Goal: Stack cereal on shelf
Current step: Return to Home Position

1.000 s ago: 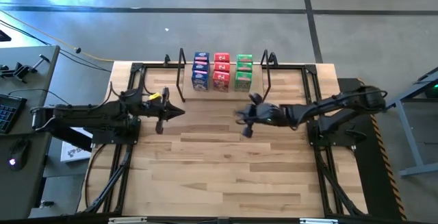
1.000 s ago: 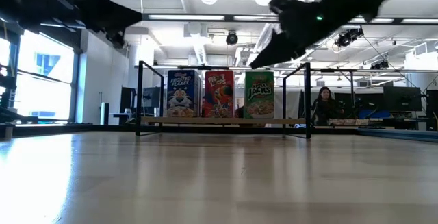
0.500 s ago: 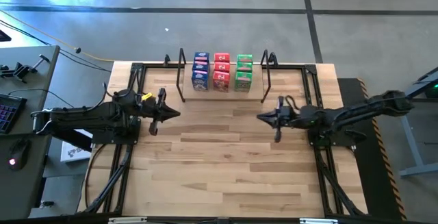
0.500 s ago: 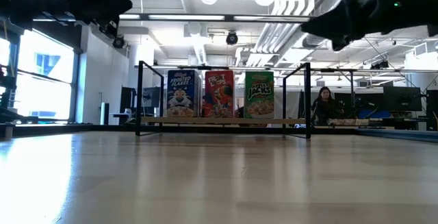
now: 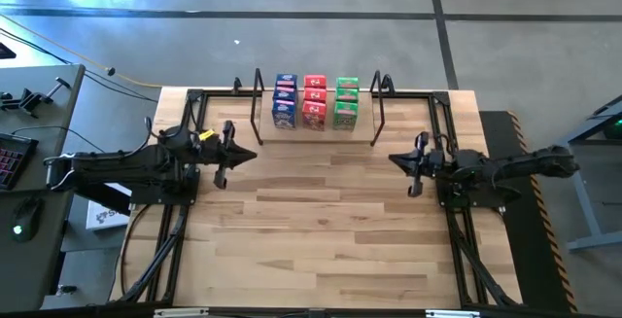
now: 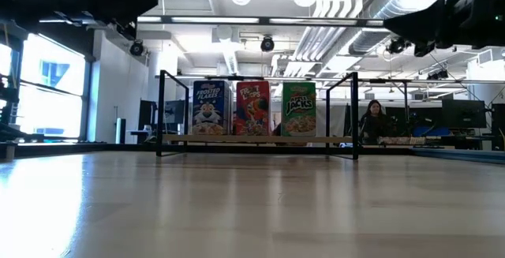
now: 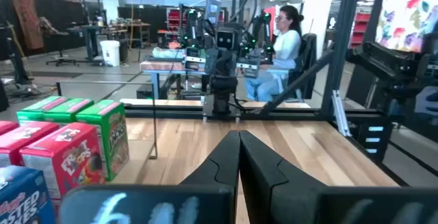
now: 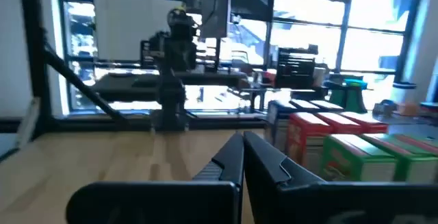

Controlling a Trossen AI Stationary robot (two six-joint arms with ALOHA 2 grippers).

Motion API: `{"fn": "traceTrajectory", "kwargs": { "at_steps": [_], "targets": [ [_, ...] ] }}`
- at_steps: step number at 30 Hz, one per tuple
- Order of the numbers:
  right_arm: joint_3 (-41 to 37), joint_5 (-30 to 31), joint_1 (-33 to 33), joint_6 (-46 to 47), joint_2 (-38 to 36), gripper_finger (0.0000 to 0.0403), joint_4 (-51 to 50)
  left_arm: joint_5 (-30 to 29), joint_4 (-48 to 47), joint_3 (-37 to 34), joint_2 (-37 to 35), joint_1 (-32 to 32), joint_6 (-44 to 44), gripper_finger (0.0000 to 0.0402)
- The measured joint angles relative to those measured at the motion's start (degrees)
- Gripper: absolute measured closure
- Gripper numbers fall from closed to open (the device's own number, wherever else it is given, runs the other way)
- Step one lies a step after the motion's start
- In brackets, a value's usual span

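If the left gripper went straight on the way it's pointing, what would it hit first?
Probably the right gripper, facing it across the table. The left gripper points over bare wood, and the cereal boxes sit off to one side.

Surface [image 5: 311,230]: light wood planks, seams running left to right.
Floor [image 5: 321,26]: grey concrete, dark seam lines crossing it.
Side desk [image 5: 49,94]: grey, just beyond the surface's left edge. It carries a keyboard [image 5: 8,158], cut off by the picture's edge, and a mouse [image 5: 23,223] with a small green light.
White printed sheet [image 5: 102,213]: lies low, between the desk and the surface.
Room behind, low view: person [image 6: 373,121] seated right of centre, dark monitor [image 6: 462,114] farther right. Bright windows [image 6: 47,92] at left, white ducts [image 6: 331,5] and strip lights overhead.
Left wrist view: white bin [image 7: 109,49] on the far floor.
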Motion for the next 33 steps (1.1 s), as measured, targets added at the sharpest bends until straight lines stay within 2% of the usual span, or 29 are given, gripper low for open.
{"fn": "traceTrajectory", "kwargs": {
  "at_steps": [5, 10, 14, 17, 22, 26, 32, 33],
  "targets": [
    [0.0, 2.7, 0.0, -1.0, -7.9, 0.0403, -8.9, -0.4, 3.2, -0.1, 2.6, 0.0, 0.4, 0.0401],
    [0.0, 4.6, 0.0, 1.7, -15.6, 0.0403, -19.7, -1.0, 4.6, -0.1, 4.3, 0.0, 1.5, 0.0401],
    [0.0, 4.9, 0.0, 3.3, -16.3, 0.0403, -22.6, 0.9, 0.2, -0.1, 2.1, 0.0, 1.5, 0.0401],
    [0.0, 5.0, 0.0, 3.7, -16.5, 0.0403, -22.4, 1.1, -5.9, -0.2, -1.6, -0.5, 1.4, 0.0401],
    [0.0, 5.1, 0.0, 4.2, -16.5, 0.0403, -22.4, 0.5, 0.2, -7.7, -9.6, -0.9, -1.7, 0.0401],
    [0.0, 7.8, 0.0, 2.8, -16.5, 0.0403, -22.4, -3.2, 1.6, -13.2, -17.2, -0.9, -4.5, 0.0401],
    [0.0, 9.3, 0.0, 1.5, -16.5, 0.0403, -22.4, -7.3, -11.9, -12.9, -29.2, -0.9, -4.0, 0.0401],
    [0.0, 9.5, 0.0, 1.3, -16.5, 0.0403, -22.5, -8.4, -12.9, -12.9, -29.4, -0.9, -3.6, 0.0401]
  ]
}}
